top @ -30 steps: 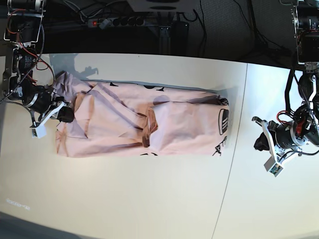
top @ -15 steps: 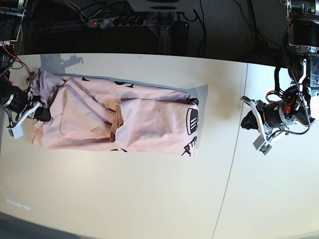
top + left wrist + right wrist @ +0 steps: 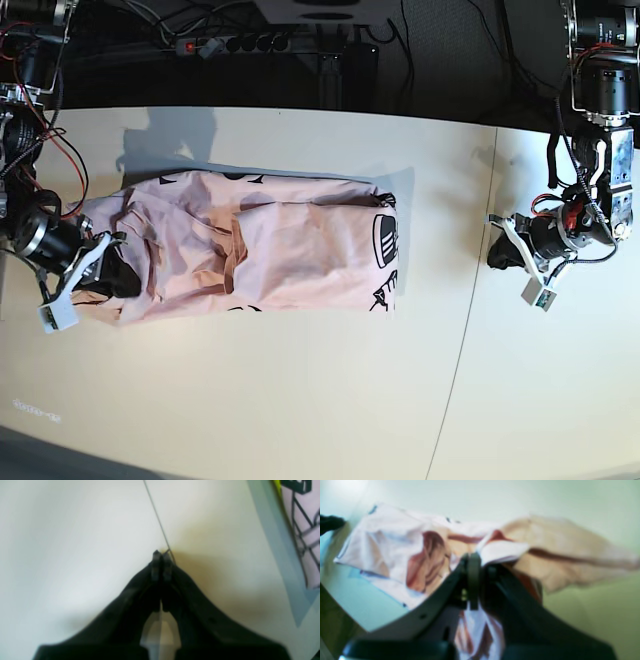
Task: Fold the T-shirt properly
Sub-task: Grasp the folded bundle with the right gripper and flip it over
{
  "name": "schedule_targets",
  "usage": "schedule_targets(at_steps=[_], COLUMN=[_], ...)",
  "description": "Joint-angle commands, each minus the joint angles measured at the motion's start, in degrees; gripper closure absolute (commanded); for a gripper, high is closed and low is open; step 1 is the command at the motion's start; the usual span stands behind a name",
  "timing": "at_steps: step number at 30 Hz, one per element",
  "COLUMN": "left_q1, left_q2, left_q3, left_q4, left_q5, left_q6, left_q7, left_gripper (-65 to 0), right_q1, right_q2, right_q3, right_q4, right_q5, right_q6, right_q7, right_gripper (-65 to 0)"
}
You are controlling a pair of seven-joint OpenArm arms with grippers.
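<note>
The T-shirt (image 3: pixel 270 245) lay on the worktop (image 3: pixel 300 400), toward the side of the right arm, as a long band with both long sides already turned in over the middle. Black print showed at the end that faced the left arm. So I judged the first, lengthwise folds as done, but not tidy: the layers were wrinkled and the end near the right arm was bunched up. The crosswise folds, which would make a compact packet, were not yet made.

The right pincer (image 3: pixel 476 562) was pressed together on a lifted flap of the pink cloth at that bunched end; the right wrist view was blurred, but the cloth clearly came out between the tips. The left pincer (image 3: pixel 161 561) was pressed together on nothing and hung over bare worktop, beside the thin seam (image 3: pixel 156 515) between two boards, well apart from the shirt.

Around this there was little. A power strip (image 3: pixel 235 43) and cables lay behind the worktop's far edge, off the working area. Nothing stood in the way of the next fold; the only hindrance, in my judgement, was the creased cloth itself.
</note>
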Motion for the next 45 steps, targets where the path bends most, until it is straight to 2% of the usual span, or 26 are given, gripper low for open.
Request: schedule_targets(at_steps=[1,4,8,11,15,20,26,33,38,40,41,43,45], left_q1=[-0.7,-1.0,-1.0,-0.8,-0.8,-0.8,-0.6,-0.6,-0.8,-1.2,-1.5,-2.1,-2.9], left_q2=[-0.8,-0.3,2.3,4.5,6.8,8.9,9.5,9.5,9.1,8.4,7.9,6.5,4.9], left_q3=[-0.2,-0.2,-0.2,-0.2,-0.2,-0.1,0.0,0.0,0.0,-0.1,-0.1,-0.2,-0.2], left_q4=[0.0,-0.1,-0.1,-0.5,-1.2,-2.4,-2.7,-2.7,-2.7,-2.7,-2.7,-2.7,-2.7], left_q5=[0.5,0.6,0.6,0.6,1.0,1.4,1.0,-2.8,-7.5,-9.9,-11.2,-12.9,-13.7], left_q6=[-1.1,-1.2,-1.3,-1.3,-1.4,-1.4,-1.4,-1.4,-4.0,-4.0,-4.0,-4.1,-4.1], left_q7=[0.2,0.2,0.3,0.5,0.7,1.6,2.2,5.0,8.0,9.5,10.0,10.3,10.4], left_gripper=[0.0,0.0,0.0,0.0,0.0,0.0,0.0,0.0,0.0,0.0,0.0,0.0,0.0], right_q1=[1.8,3.8,7.7,10.1,12.5,13.2,13.2,13.2,13.2,13.2,13.2,13.2,13.2], right_q2=[0.5,-0.9,-4.3,-8.1,-13.9,-20.9,-28.3,-30.2,-31.1,-31.7,-32.0,-32.3,-32.8], right_q3=[-0.8,-5.2,-11.9,-16.8,-23.0,-29.5,-37.2,-45.4,-47.5,-47.6,-47.6,-47.6,-47.6], right_q4=[1.1,1.1,1.1,1.1,1.1,1.1,1.0,0.8,-2.4,-3.6,-3.8,-3.9,-3.9], right_q5=[0.7,-0.1,-4.2,-8.4,-16.4,-22.4,-30.5,-38.9,-39.7,-39.6,-39.3,-37.0,-34.6], right_q6=[3.0,3.0,3.0,2.8,0.5,-1.8,-4.0,-4.4,-4.5,-4.5,-4.5,-4.5,-4.5], right_q7=[1.3,0.5,0.5,0.5,0.8,1.5,2.5,5.0,5.3,5.3,5.3,5.3,5.3], right_gripper=[0.0,0.0,0.0,0.0,0.0,0.0,0.0,0.0,0.0,0.0,-1.8,-13.3,-22.0])
